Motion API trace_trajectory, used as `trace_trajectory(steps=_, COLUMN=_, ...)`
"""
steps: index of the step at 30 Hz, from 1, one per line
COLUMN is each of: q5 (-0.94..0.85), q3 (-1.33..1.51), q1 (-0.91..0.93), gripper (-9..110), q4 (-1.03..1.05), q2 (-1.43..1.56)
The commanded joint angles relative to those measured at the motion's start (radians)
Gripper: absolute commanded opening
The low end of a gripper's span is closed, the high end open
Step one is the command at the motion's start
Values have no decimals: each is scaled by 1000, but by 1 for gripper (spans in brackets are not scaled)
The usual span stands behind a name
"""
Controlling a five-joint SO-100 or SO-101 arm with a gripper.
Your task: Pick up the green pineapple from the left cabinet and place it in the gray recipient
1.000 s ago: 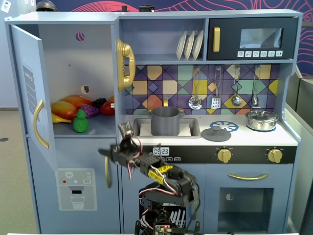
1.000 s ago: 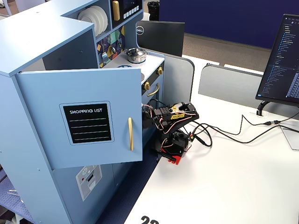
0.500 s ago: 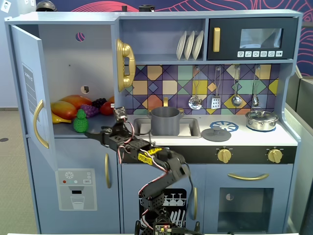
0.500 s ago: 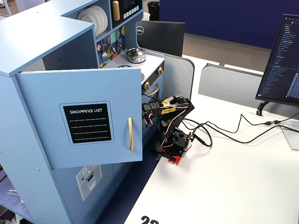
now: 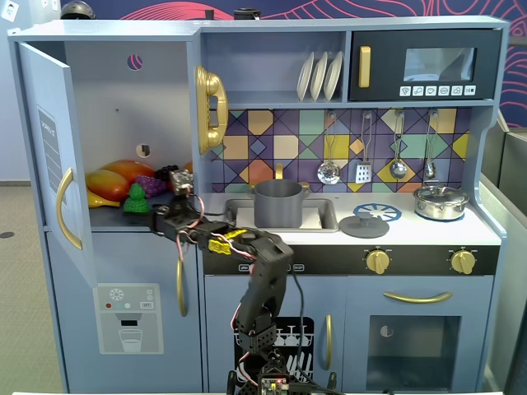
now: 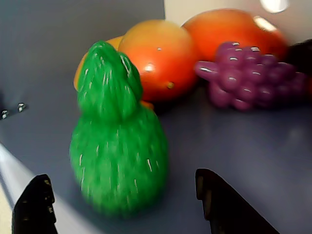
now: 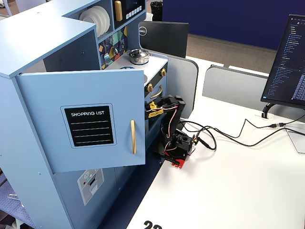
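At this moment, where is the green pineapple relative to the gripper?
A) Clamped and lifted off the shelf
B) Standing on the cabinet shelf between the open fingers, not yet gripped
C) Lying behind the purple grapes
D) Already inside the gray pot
B: in the wrist view the green pineapple stands upright on the cabinet shelf, with the gripper open and one dark fingertip clear of its side.

arm reaching into the open cabinet (image 5: 107,99)
gripper (image 5: 169,206) sits just beside the green pineapple (image 5: 136,199); gray pot (image 5: 278,202) in the sink.
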Motion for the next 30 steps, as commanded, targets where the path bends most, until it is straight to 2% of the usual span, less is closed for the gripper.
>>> trace_trajectory(steps=1, q5=-12, q3=-230, q1=-26, gripper=32, q4=-14, q2=-112)
trace_trajectory(steps=3, q5=-44, q3=-305, q1=-38, gripper=24, q4=15, q2=-176)
trace_trajectory(steps=5, q5=-94, q3=-353, q1=-55, gripper=2, q4=20, q2=-221)
trace_trajectory(steps=6, q5=-130, q3=-362, q1=-57, gripper=0, q4=28, q2=-225)
trace_trajectory(steps=11, q5=-184, q3=-201, q1=-78, gripper=0, q4=12, q2=-21)
trace_trajectory(steps=17, q5=-330, q3=275, q1=-218, gripper=0, q4=110, q2=597)
trace_trajectory(steps=20, q5=-407, q3=453, q1=-224, gripper=0, q4=181, q2=900)
trace_trajectory(steps=25, q5=-414, q3=560, q1=-20, gripper=0, q4=229, q2=1212)
trace_trajectory(steps=30, q5=-308, q3=469, q1=339, gripper=0, q4=265, q2=1255)
